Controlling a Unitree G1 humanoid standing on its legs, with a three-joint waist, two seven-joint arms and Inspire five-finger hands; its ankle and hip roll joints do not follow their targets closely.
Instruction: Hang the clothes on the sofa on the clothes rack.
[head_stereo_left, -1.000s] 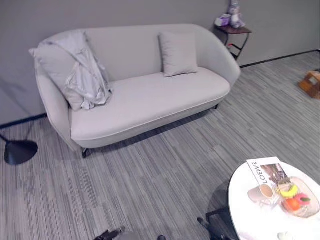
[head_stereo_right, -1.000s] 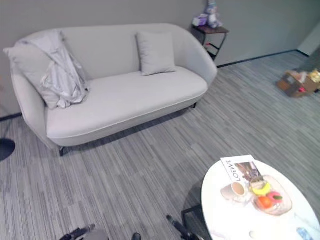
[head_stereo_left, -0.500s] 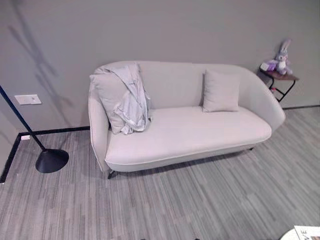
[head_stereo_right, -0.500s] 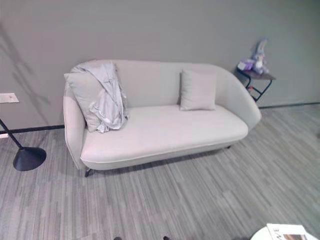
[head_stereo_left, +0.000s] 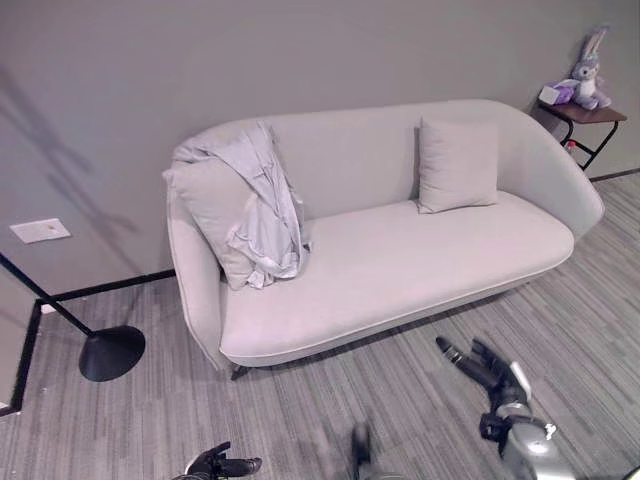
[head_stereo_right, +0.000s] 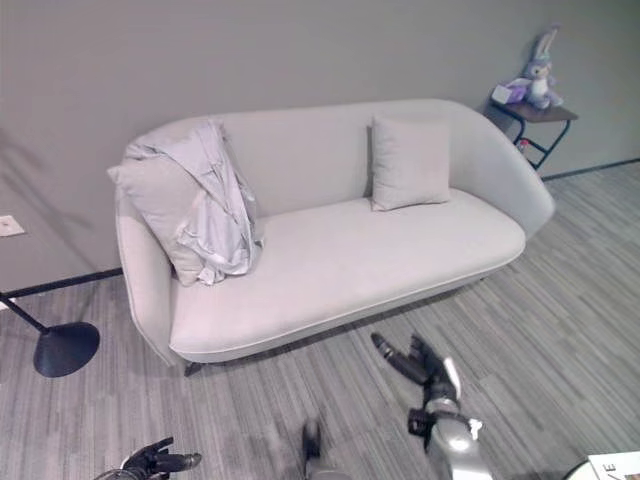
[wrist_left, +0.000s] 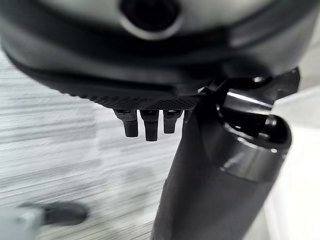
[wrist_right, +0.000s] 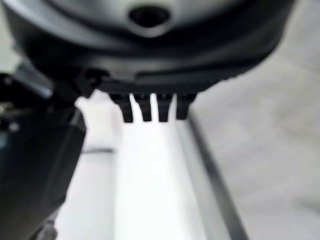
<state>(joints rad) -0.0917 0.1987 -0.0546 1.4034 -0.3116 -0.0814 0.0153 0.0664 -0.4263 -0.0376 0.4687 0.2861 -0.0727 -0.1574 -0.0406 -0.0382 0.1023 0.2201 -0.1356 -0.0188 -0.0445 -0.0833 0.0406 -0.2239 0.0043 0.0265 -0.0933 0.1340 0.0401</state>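
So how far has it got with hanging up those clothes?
Nothing looks done yet. The crumpled light grey garment is draped over the left end of the pale grey curved sofa, untouched. Nothing is in hand: the right hand reaches forward above the striped grey floor with straight fingers, well short of the sofa, and the left hand hangs low. Grasping, carrying and hanging remain.

**Hidden and cut-off parts**

The cushion (head_stereo_left: 213, 215) at the sofa's left end is partly covered by the grey garment (head_stereo_left: 262, 212) draped over it. The floor lamp (head_stereo_left: 105, 352) is cut off by the picture's edge, so that its top cannot be seen. The left hand (head_stereo_left: 222, 466) is cropped at the lower edge. In the right wrist view, the pale surface (wrist_right: 155, 190) past the right hand (wrist_right: 150, 107) is too blurred to be identified.
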